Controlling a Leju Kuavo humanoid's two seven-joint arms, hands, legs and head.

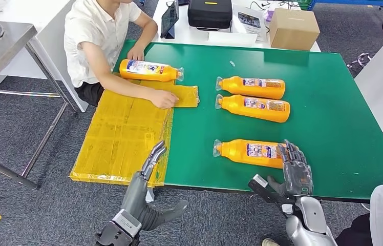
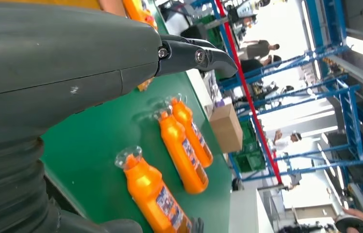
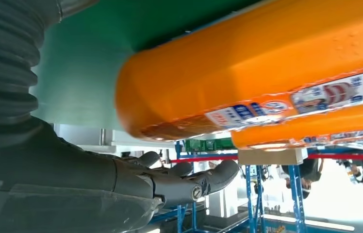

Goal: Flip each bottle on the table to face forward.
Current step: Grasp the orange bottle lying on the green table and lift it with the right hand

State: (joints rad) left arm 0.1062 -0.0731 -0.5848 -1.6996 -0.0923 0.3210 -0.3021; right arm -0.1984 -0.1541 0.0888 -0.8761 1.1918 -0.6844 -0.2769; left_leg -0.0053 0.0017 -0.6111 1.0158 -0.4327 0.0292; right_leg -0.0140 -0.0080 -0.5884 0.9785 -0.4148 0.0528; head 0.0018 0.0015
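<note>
Fingers of the right hand lie spread over the base end of the nearest orange plastic bottle with a printed label, not touching it, at the worktop's 5 o'clock edge. That bottle lies on its side, cap toward 9 o'clock, label up. The left hand sits at 7 o'clock, fingers straight and together, holding nothing, over the edge of the yellow plastic sheet. Toward 12 o'clock from the nearest bottle, two more orange bottles lie side by side, one just beside the other, caps toward 9 o'clock. A fourth orange bottle rests at 10 o'clock, cap toward 3 o'clock, beside a person in a white shirt whose hand presses the yellow sheet. All rest on the green worktop. A brown cardboard box stands beyond at 1 o'clock.
</note>
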